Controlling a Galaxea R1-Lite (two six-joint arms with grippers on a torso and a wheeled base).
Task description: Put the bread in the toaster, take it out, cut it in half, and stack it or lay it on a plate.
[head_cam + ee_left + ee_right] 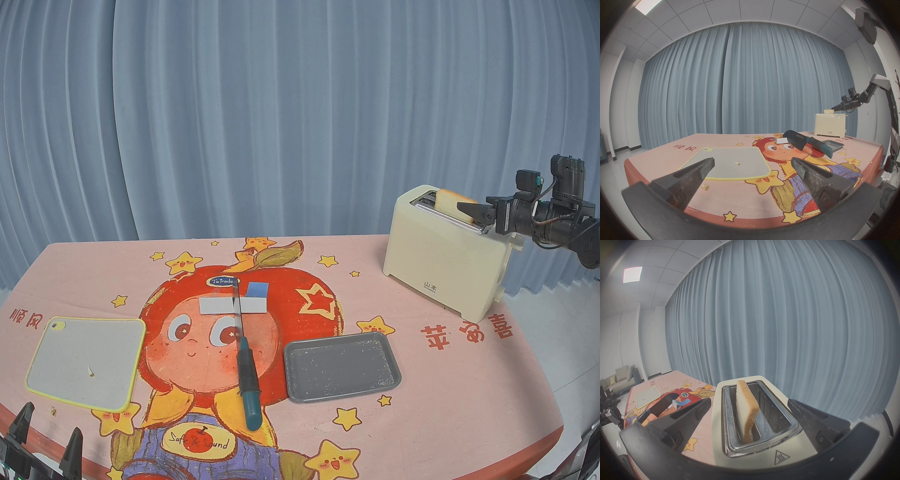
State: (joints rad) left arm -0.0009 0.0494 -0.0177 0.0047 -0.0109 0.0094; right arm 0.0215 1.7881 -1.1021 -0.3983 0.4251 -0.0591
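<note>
Blue curtain hanging along the far side, cartoon tablecloth spread out, white card touching blue card mid-table.

The right arm stretches out on the robot's right side, raised, its forearm close to level and turned inward toward the robot's left. Its wrist carries a camera housing on top, with a cable looping beneath. The right end effector points the same way as the forearm, and its two dark fingers are spread wide with nothing gripped between them. The left end effector sits low and close in on the robot's left side. It points forward, its fingers likewise parted and holding nothing.
</note>
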